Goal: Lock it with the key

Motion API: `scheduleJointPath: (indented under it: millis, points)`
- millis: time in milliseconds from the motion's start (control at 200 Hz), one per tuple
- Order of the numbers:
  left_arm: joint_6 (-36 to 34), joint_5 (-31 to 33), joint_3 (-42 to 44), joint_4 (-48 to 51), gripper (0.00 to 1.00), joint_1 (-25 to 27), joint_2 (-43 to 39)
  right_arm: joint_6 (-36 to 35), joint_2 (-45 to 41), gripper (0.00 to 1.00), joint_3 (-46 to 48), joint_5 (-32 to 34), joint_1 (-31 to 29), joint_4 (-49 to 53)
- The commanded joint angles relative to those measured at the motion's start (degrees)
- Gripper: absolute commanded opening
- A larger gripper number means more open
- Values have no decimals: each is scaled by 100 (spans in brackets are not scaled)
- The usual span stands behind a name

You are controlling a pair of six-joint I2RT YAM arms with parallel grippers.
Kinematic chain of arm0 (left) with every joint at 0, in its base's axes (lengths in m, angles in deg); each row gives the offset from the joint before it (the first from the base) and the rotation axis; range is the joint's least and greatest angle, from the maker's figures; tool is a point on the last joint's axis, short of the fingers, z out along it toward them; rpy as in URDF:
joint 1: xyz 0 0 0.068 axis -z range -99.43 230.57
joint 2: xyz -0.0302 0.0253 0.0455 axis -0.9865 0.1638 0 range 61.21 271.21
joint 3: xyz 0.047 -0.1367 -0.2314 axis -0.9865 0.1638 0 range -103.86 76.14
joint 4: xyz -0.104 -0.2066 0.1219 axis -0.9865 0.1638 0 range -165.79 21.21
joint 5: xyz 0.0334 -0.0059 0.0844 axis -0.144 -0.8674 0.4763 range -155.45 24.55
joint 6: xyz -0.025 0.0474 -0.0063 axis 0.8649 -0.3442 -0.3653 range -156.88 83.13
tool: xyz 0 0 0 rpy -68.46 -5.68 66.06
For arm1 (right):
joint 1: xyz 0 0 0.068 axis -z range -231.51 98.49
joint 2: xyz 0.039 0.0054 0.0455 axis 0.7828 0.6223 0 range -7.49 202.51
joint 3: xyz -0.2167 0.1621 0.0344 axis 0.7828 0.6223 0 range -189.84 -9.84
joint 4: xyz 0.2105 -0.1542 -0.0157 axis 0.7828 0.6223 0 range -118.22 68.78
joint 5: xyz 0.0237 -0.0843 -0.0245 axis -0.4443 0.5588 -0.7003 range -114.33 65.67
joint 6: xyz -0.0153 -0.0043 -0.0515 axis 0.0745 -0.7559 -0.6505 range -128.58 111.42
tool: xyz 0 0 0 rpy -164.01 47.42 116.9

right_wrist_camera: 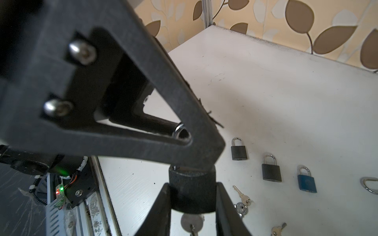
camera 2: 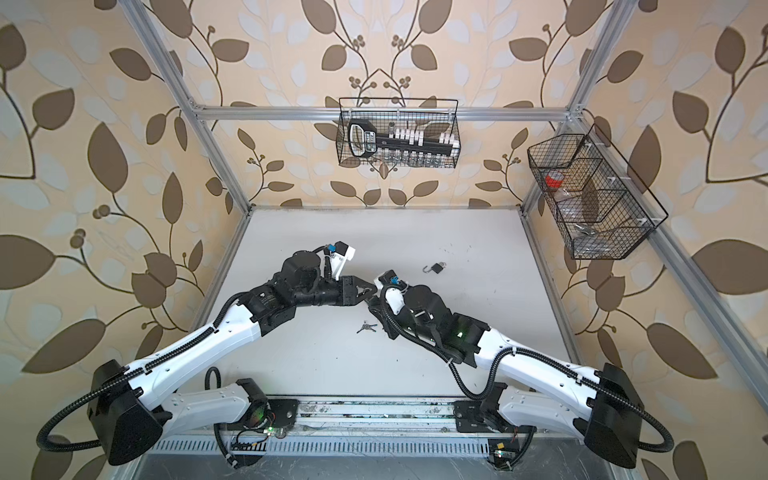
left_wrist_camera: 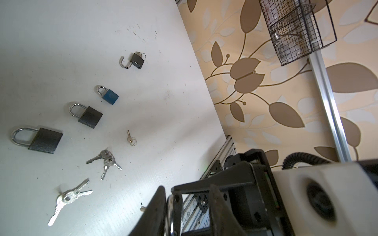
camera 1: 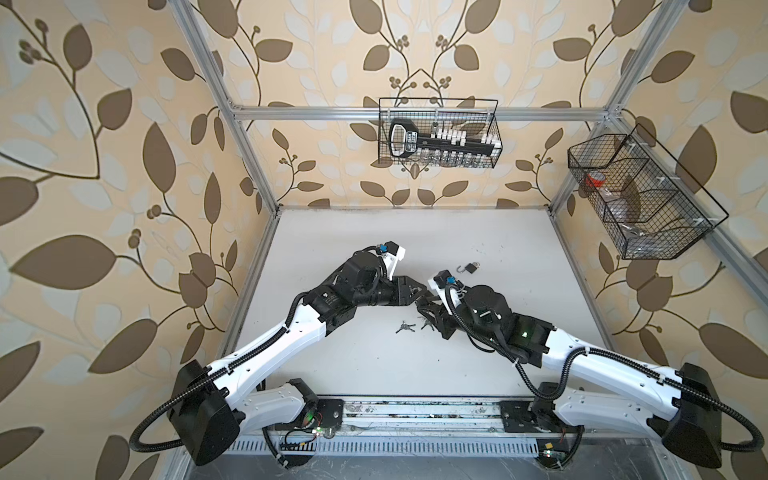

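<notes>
My right gripper (right_wrist_camera: 192, 185) is shut on the body of a black padlock (right_wrist_camera: 192, 194), and a silver key (right_wrist_camera: 191, 222) sits in the keyhole. The padlock's silver shackle (left_wrist_camera: 172, 212) stands between the fingers of my left gripper (left_wrist_camera: 187, 188). It rests against one finger (left_wrist_camera: 155, 206), while the other finger (left_wrist_camera: 216, 204) is a clear gap away. The right wrist view shows the shackle (right_wrist_camera: 181, 130) through the left finger's frame (right_wrist_camera: 163, 81). In both top views the two grippers (camera 1: 424, 297) (camera 2: 370, 296) meet mid-table and hide the padlock.
On the white table (left_wrist_camera: 61, 51) lie an open small padlock (left_wrist_camera: 136, 60) with its key, a blue padlock (left_wrist_camera: 110, 96), two black padlocks (left_wrist_camera: 90, 116) (left_wrist_camera: 45, 140), key bunches (left_wrist_camera: 106, 161) (left_wrist_camera: 67, 197) and a single key (left_wrist_camera: 129, 139). Wire baskets (camera 1: 440, 133) (camera 1: 640, 199) hang on the walls.
</notes>
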Motion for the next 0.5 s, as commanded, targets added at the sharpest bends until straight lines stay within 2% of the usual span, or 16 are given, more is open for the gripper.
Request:
scheduleJointPath:
  millis: [0, 240, 495]
  points:
    - [-45, -90, -113, -224, 31, 46, 3, 99, -89, 9, -208, 235, -40, -208]
    - [-39, -18, -79, -197, 20, 56, -65, 118, -77, 9, -213, 243, -51, -176]
    - [-58, 23, -95, -171, 3, 56, -75, 109, -87, 10, -231, 251, -57, -164]
